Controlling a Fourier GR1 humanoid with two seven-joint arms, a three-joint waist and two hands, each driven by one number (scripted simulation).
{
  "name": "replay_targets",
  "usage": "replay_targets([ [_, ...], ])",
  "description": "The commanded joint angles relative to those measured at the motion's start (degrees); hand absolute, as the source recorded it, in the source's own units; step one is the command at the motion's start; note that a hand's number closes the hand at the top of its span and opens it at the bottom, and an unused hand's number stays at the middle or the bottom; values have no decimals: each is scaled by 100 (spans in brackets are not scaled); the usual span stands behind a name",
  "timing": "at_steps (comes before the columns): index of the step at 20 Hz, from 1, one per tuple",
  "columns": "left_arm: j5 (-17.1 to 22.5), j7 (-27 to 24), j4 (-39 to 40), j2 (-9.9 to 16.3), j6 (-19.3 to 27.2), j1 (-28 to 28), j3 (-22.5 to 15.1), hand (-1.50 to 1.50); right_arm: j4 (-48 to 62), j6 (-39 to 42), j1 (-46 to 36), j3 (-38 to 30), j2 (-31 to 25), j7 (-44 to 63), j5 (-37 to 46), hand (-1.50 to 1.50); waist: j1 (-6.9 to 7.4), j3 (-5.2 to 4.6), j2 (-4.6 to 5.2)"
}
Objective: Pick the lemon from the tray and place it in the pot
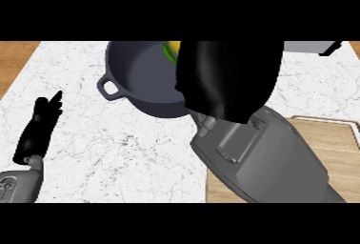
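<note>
Currently right hand [224, 78] hangs over dark grey two-handled pot [137, 81], yellow-green lemon [171, 49] peeking beside it; finger state hidden. Left hand [44, 121] rests open. Lemon's probably light, firm, rolls; cup its middle.

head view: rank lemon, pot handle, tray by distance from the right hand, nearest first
1. lemon: a yellow sliver at the right hand's left edge, inside the pot.
2. pot handle: on the pot's left rim, left of the hand.
3. tray: lower right, mostly under the forearm.
</note>
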Motion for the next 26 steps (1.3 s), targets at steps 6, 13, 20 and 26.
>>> replay_targets([
  [6,-33,-24,-169,-66,-49,130,-85,0,2557,-1120,-1174,-586,55,783,-887,150,150,2,40],
  [13,-172,65,-240,-156,44,26,-186,0,3769,-2208,-1079,-1007,55,428,-1760,150,184,10,82],
  [20,-96,227,-40,-101,-69,-436,-93,0,4709,-3689,-1035,-857,55,-221,-2513,-150,167,12,107],
  [26,-139,-162,-10,-161,-13,28,-93,0,4438,-5538,-1071,-905,56,-438,-2545,-150,182,9,60],
])
